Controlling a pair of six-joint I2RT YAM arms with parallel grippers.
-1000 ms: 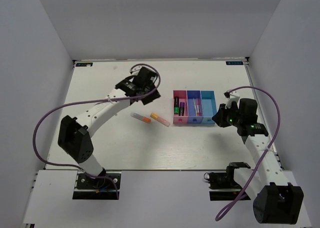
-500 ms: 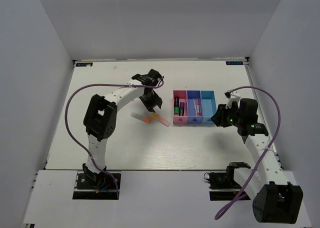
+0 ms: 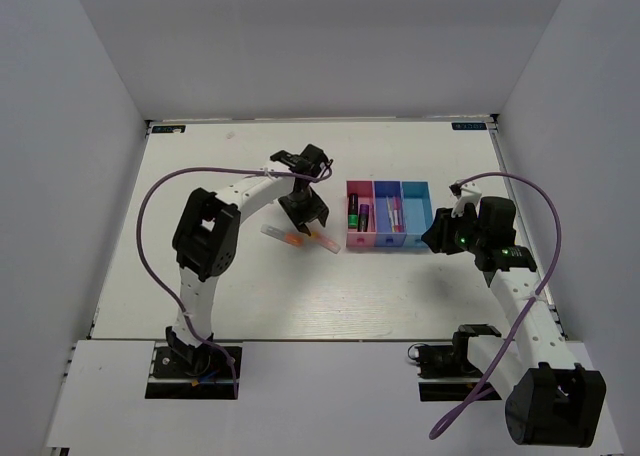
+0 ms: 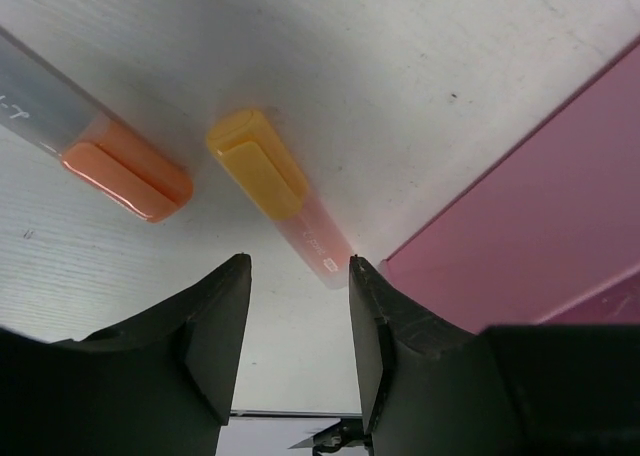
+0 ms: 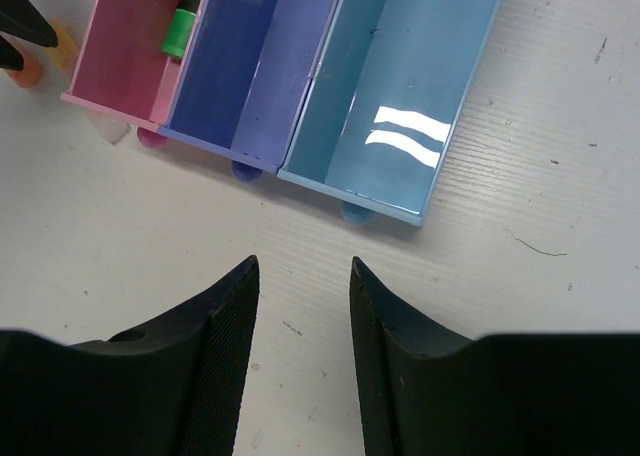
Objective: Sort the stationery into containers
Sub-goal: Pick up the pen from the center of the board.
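Two short highlighters lie left of the bins: an orange-capped one (image 3: 283,236) (image 4: 125,166) and a yellow-orange-capped one with a pink body (image 3: 322,240) (image 4: 270,181). My left gripper (image 3: 306,216) (image 4: 300,276) is open and empty, just above the second highlighter's yellow-orange cap, beside the pink bin (image 3: 359,238) (image 4: 520,206). The pink bin holds a black-green marker (image 3: 353,212) (image 5: 183,21) and a purple marker (image 3: 364,216). The blue-purple bin (image 3: 381,238) (image 5: 260,66) holds thin pens (image 3: 393,214). My right gripper (image 3: 437,238) (image 5: 305,271) is open, near the cyan bin (image 3: 416,214) (image 5: 400,86).
The three joined bins stand right of centre on the white table (image 3: 250,296). Grey walls enclose the table on three sides. Purple cables loop beside both arms (image 3: 150,206) (image 3: 545,216).
My left arm has folded and its gripper has moved toward the near side, down over the two highlighters. The right arm and the highlighters have not moved.
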